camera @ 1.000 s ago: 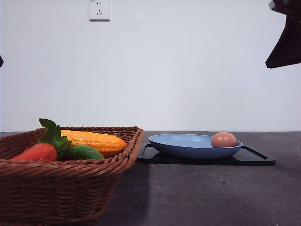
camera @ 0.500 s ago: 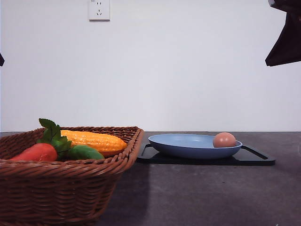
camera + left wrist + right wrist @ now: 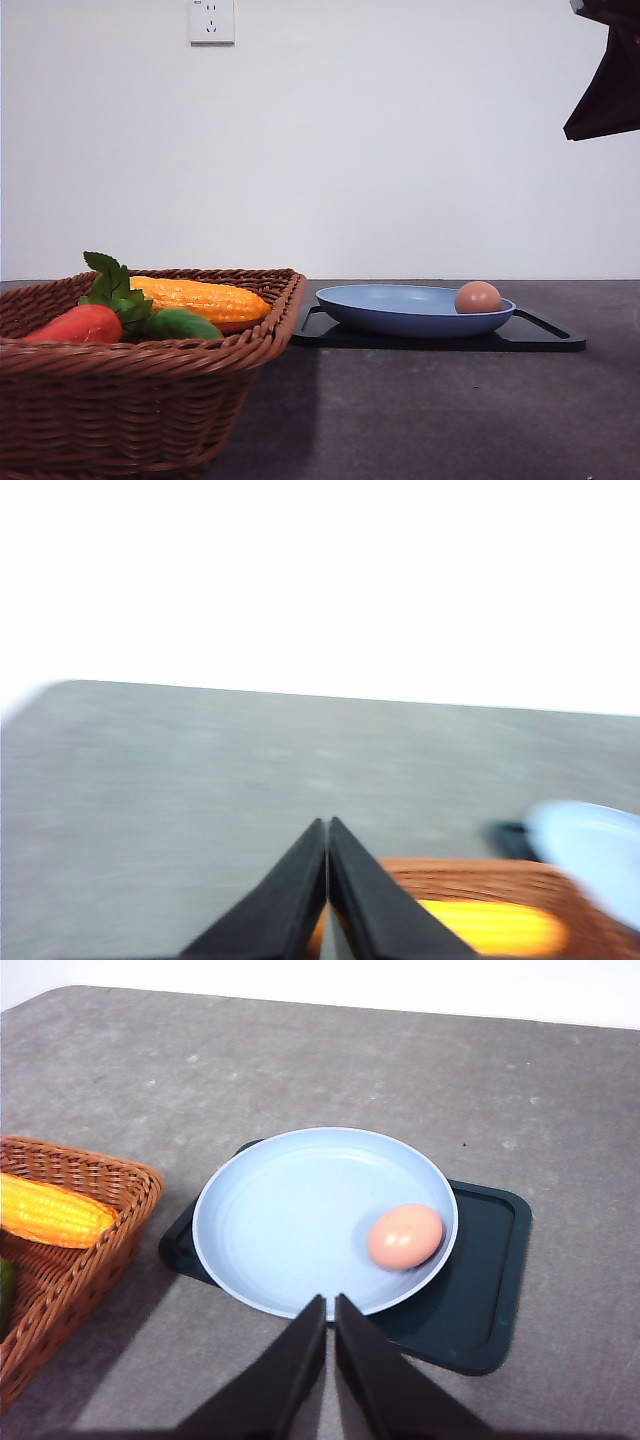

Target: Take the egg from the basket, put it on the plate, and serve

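Pinkish-brown and oval, the egg [image 3: 405, 1236] is lying near the round blue plate's [image 3: 260, 1230] rim, while the right tool [image 3: 329, 1305] is hovering pinched empty, so serving is calling for level, gentle carrying.

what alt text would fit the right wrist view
An egg lies in a blue plate on a black tray on a grey table. A basket holding corn sits beside it; the shut right gripper hovers above.
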Controlling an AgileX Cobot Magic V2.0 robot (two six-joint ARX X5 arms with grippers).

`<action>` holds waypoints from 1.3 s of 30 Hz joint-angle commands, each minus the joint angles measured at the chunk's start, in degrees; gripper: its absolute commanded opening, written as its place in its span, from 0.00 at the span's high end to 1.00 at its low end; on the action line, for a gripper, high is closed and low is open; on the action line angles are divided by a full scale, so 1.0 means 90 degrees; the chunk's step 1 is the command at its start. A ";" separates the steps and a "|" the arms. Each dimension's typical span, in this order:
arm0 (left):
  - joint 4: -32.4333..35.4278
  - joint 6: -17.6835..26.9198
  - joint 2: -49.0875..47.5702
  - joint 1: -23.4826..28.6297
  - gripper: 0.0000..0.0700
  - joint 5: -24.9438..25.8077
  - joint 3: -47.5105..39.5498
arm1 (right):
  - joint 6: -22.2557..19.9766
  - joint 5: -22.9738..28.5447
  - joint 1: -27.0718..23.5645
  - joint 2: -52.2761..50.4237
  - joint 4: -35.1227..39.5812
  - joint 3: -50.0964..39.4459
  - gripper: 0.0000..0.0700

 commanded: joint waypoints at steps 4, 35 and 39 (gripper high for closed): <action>0.0333 0.0116 -0.0598 0.0691 1.00 0.0024 -0.0778 | 0.0107 0.0027 0.0032 0.0024 0.0052 0.0061 1.00; 0.0816 -0.0299 -0.0740 0.1568 1.00 0.0874 -0.2567 | 0.0106 0.0027 0.0032 0.0022 0.0076 0.0061 1.00; 0.0816 -0.0299 -0.0740 0.1568 1.00 0.0874 -0.2567 | 0.0104 0.0027 0.0032 0.0022 0.0076 0.0061 1.00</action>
